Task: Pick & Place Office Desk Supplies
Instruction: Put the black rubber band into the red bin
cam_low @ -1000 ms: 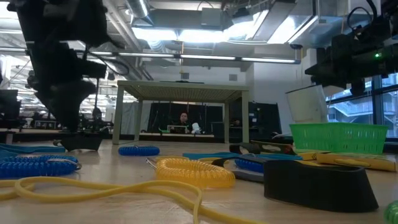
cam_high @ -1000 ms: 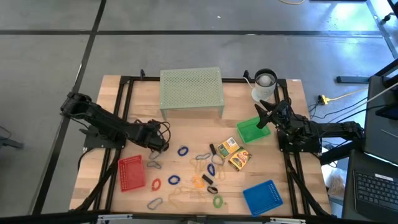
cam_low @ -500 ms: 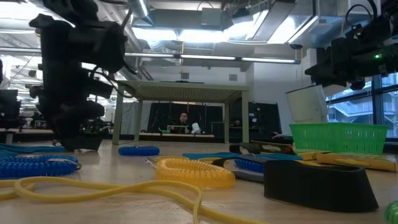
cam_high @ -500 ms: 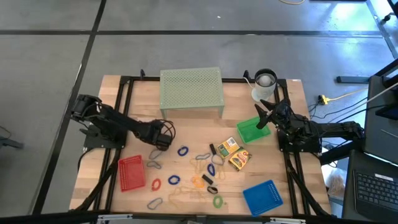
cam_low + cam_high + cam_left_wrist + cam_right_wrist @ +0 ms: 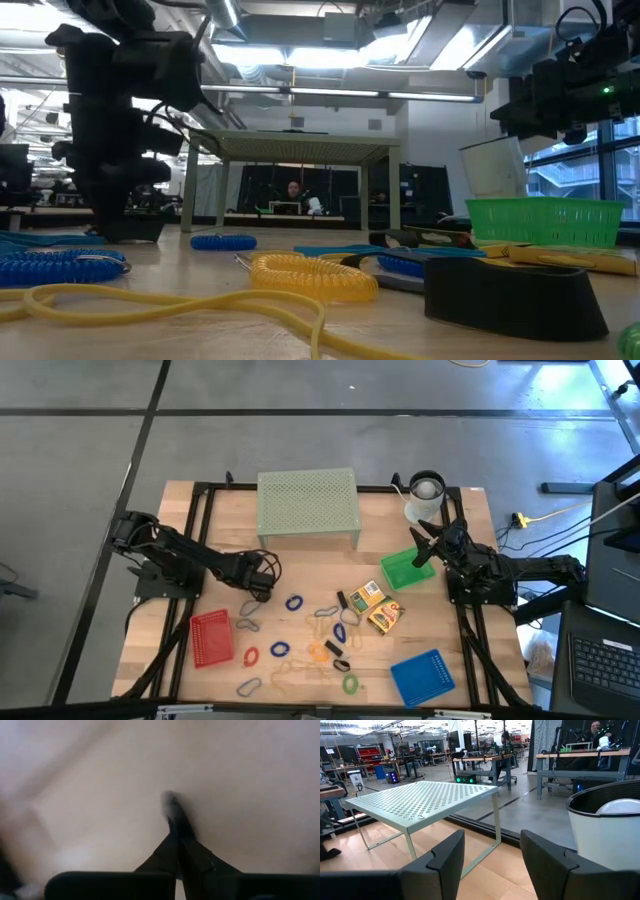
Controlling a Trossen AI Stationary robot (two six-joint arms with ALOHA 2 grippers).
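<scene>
Near the desk's (image 5: 300, 565) left middle, left hand (image 5: 258, 589) closed, something small and dark at its fingertips; light, springy rings (image 5: 293, 602) likely grip best across the coil.

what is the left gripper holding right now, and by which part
The left gripper is shut at the table, with something small and dark at its fingertips; too blurred to identify. The right gripper is open and empty.
</scene>
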